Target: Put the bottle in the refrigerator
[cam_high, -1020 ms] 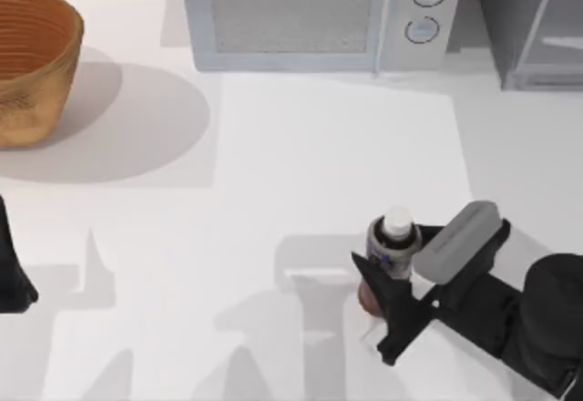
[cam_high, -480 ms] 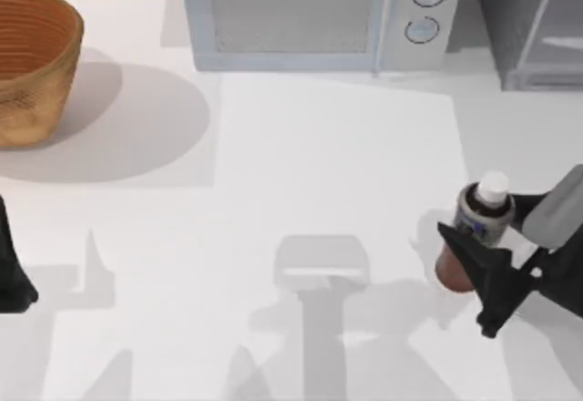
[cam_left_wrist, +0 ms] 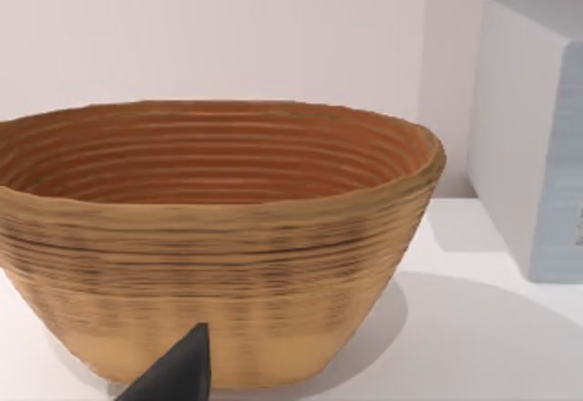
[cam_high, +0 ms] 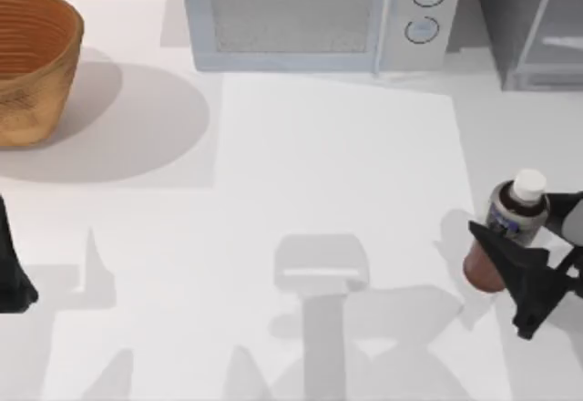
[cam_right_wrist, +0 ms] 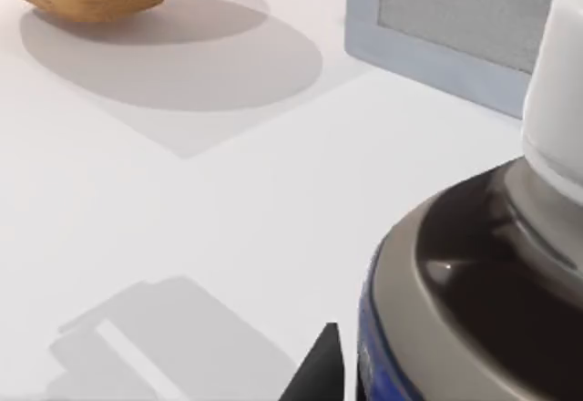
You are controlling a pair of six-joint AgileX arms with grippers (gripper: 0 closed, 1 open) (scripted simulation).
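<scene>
The bottle (cam_high: 512, 222), with white cap, blue-grey label band and reddish-brown lower body, is upright near the table's right edge, in front of the refrigerator. My right gripper (cam_high: 521, 237) is shut on it, one black finger (cam_high: 510, 257) crossing its front side. In the right wrist view the bottle (cam_right_wrist: 474, 273) looms close, cap upward. The refrigerator (cam_high: 496, 18) is the dark-grey cabinet with a pale silver-framed door at the back right corner. My left gripper (cam_high: 13, 282) is parked at the table's left edge.
A pale microwave (cam_high: 310, 14) with two round dials stands at the back centre, just left of the refrigerator. A woven basket (cam_high: 27, 59) sits at the back left, close before the left wrist camera (cam_left_wrist: 209, 237). White tabletop stretches across the middle.
My right gripper has carried the bottle from the front centre-right of the table to the right and slightly toward the back. The left arm has not moved.
</scene>
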